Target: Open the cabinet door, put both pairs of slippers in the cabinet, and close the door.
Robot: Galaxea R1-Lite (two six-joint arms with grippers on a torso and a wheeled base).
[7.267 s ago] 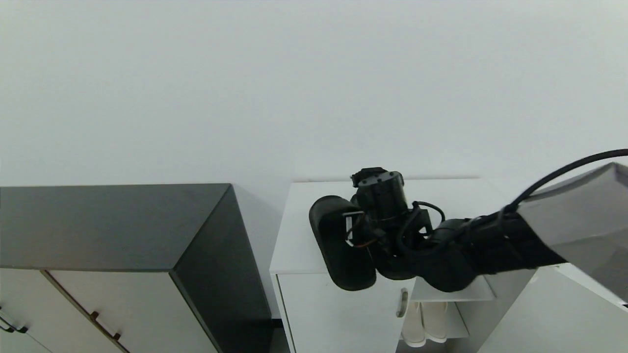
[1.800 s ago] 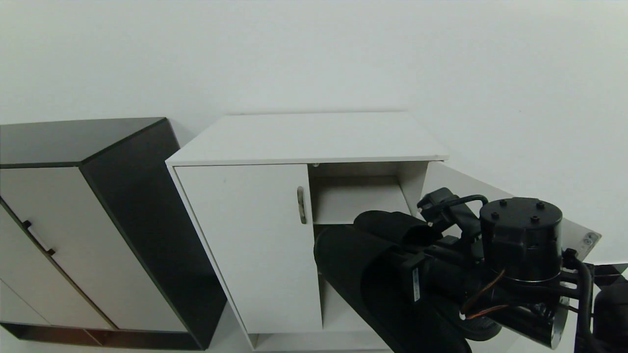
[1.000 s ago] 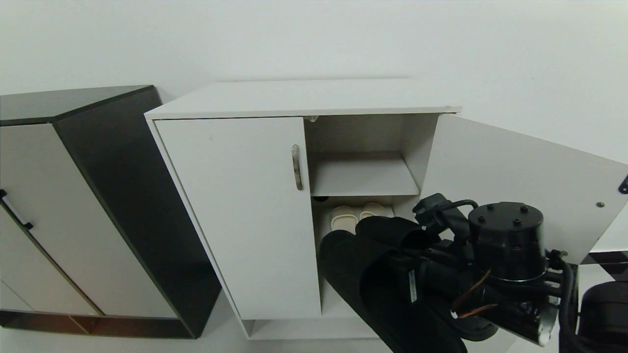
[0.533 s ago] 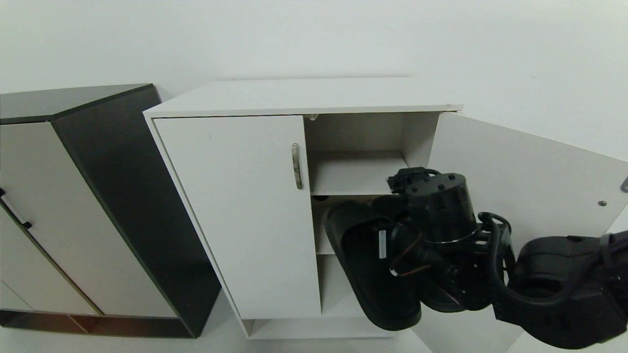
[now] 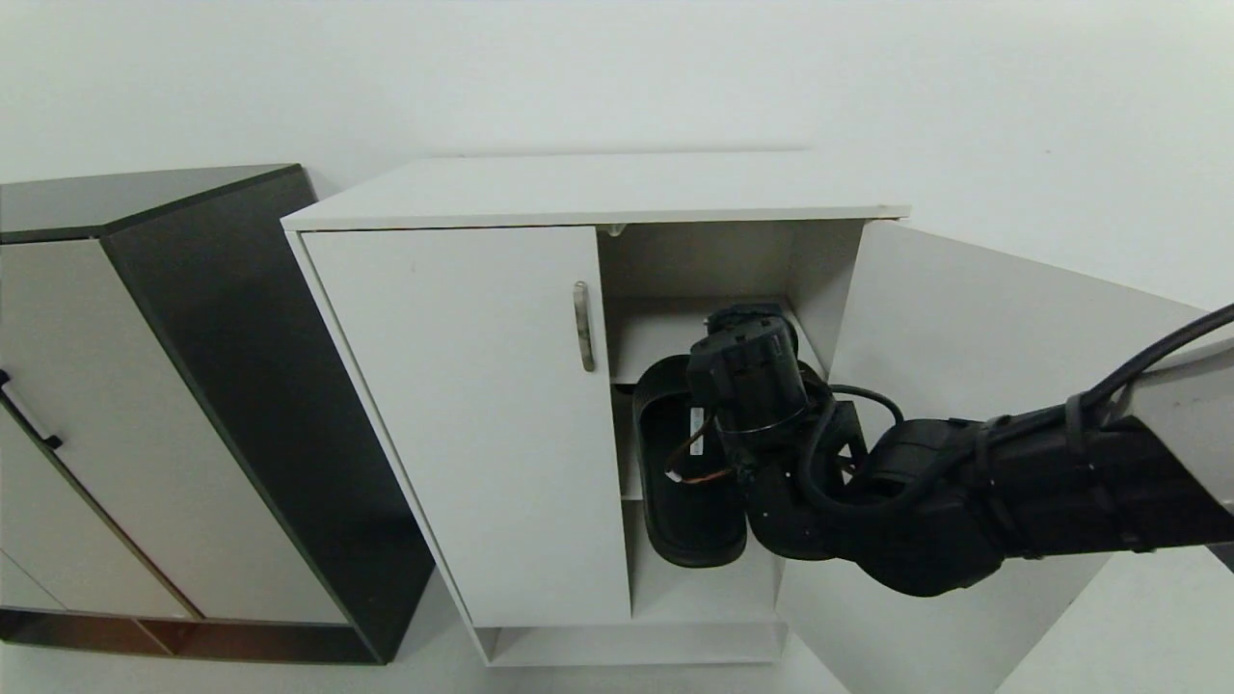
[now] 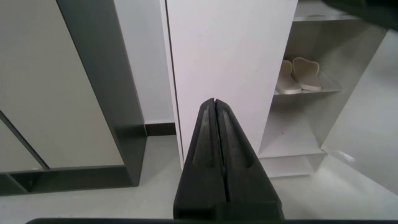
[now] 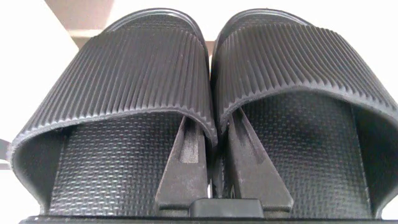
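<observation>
Your right gripper (image 7: 213, 134), jaws clamped on the black slippers (image 5: 694, 520), has reached the cabinet (image 5: 598, 188) opening. Release them inside next, then close the door (image 5: 964, 318).

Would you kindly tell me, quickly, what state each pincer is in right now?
Left pincer: shut, holding nothing.
Right pincer: shut on the pair of black slippers.

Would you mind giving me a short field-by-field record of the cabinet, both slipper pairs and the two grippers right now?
cabinet: white; right door open, left door closed
black slippers: pinched together by the right gripper, held on end at the cabinet opening
white slippers: side by side on an inner shelf
left gripper: shut, empty, outside the cabinet
</observation>
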